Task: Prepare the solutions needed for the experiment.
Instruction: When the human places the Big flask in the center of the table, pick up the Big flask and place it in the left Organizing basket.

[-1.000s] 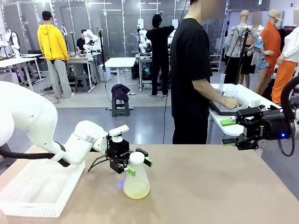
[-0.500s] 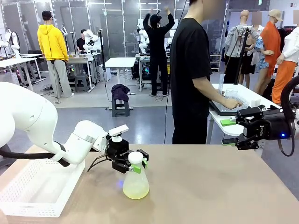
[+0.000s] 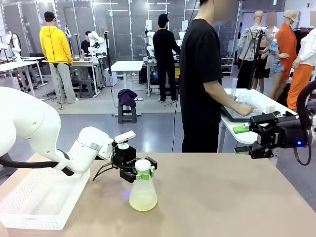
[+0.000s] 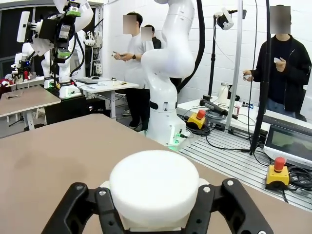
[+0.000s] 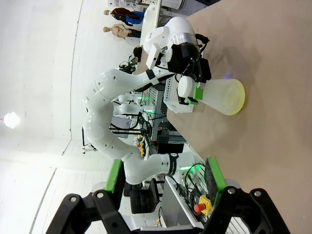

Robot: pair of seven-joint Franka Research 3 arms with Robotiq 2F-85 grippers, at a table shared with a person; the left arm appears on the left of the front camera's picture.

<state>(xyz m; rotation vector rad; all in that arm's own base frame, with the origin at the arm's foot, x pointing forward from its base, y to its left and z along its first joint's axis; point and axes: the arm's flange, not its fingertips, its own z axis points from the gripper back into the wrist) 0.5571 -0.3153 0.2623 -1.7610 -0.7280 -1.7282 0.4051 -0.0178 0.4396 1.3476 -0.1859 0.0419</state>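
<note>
Near the table's left, left claw clamps flask neck — right claw hovers apart.

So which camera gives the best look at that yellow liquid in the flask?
The front view: the pale yellow liquid sits shallow in the flask, whose neck the left gripper clamps. The right wrist view shows the flask sideways and farther off. The left wrist view shows the white cap, not the liquid.

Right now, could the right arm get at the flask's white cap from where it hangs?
Probably not cleanly: the left gripper is shut around the flask neck just under the white cap. The open right gripper hangs off the table's far right edge, bare tabletop between.
</note>
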